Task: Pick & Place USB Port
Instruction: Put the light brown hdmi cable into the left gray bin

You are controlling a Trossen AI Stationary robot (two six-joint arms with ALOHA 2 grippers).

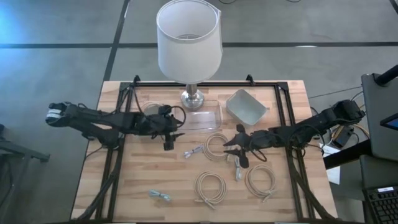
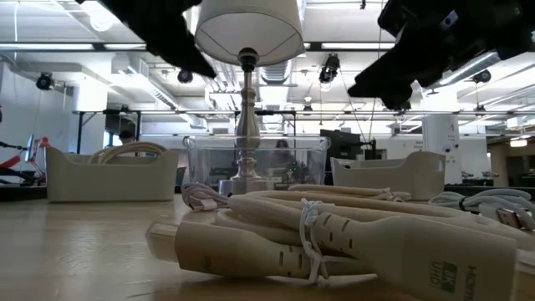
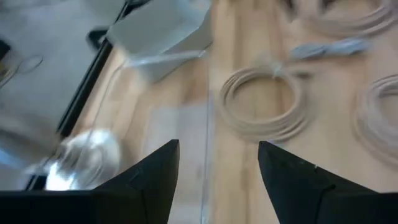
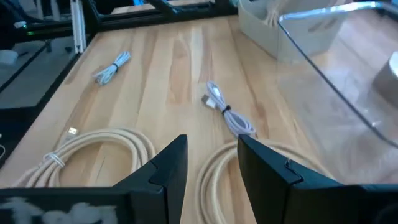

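A wooden table (image 1: 124,199) carries a lamp (image 1: 188,37), a clear bin (image 1: 208,116), a grey tray (image 1: 245,106) and several coiled cables. The likeliest target (the short grey USB cable (image 1: 193,151)) lies between the two arms, just left of a cream coil (image 1: 216,147). The risk, as I judge it, is the right gripper (image 1: 239,149) snagging that neighbouring coil and dragging it along, since the fingers hang right above its loops. It reaches in from the right, tilted down, jaws parted and empty. The left gripper (image 1: 169,134) hovers beside the bin, also spread and holding nothing.
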